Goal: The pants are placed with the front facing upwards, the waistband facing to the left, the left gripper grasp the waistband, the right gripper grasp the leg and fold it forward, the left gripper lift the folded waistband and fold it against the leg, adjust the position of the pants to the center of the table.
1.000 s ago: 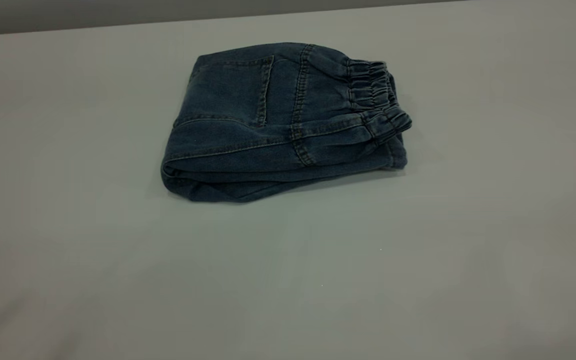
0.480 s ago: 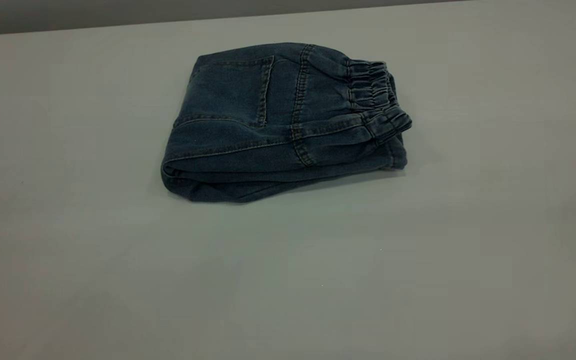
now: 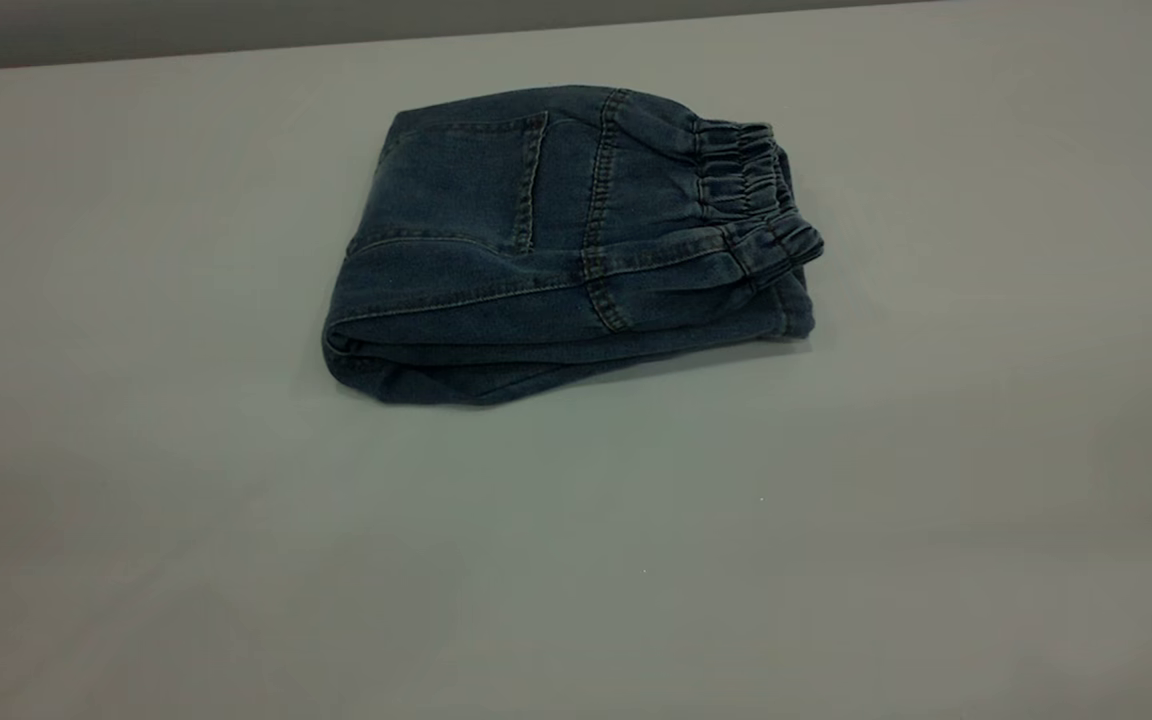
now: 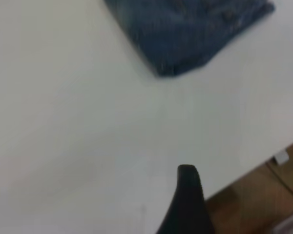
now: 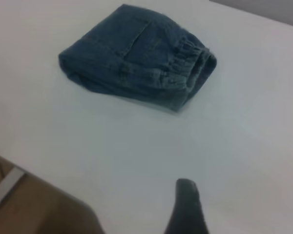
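The pants (image 3: 556,250) lie folded into a compact blue denim bundle on the table (image 3: 576,560), a little behind its middle. A stitched back pocket faces up. The gathered waistband (image 3: 751,195) sits at the bundle's right end, on top of the layers below. The right wrist view shows the pants (image 5: 132,53) and waistband (image 5: 193,61) well away from my right gripper (image 5: 185,209). In the left wrist view a corner of the pants (image 4: 185,34) lies far from my left gripper (image 4: 188,204). Neither gripper appears in the exterior view, and neither touches the cloth.
The table's near edge shows in both wrist views, with brown floor (image 4: 254,204) beyond it. A small white object (image 5: 7,187) lies on the floor past that edge. A wall runs behind the table's far edge (image 3: 236,50).
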`<state>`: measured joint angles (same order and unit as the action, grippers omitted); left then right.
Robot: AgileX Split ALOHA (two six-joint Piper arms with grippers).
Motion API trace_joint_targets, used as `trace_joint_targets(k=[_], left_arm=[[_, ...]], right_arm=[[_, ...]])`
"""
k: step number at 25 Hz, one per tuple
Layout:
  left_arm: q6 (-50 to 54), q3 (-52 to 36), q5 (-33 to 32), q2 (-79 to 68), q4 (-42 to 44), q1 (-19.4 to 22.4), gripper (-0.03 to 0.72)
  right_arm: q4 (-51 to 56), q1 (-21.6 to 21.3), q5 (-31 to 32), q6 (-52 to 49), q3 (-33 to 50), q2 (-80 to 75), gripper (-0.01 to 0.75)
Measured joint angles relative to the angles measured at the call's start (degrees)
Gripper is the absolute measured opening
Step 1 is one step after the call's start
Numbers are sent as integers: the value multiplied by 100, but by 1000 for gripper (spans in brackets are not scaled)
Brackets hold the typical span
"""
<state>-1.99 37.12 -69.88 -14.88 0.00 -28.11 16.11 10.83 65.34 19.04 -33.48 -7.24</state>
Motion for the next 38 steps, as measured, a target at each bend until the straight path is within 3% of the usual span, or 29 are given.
trace_joint_targets(k=[5,17,28,38], left_arm=[[-11,-384,7,94,0,0,518],[-11,-552,24,140,-82,0,518],[-219,-841,812,140,-168,0,518],[-219,-824,822,140,-168,0,518]], right_arm=[[-6,0,-280,23,404,38,459],[-129,0,-284,-241,409,43,459],[-144,0,-297,-249,409,43,459],[-94,0,-297,-249,409,43,459]])
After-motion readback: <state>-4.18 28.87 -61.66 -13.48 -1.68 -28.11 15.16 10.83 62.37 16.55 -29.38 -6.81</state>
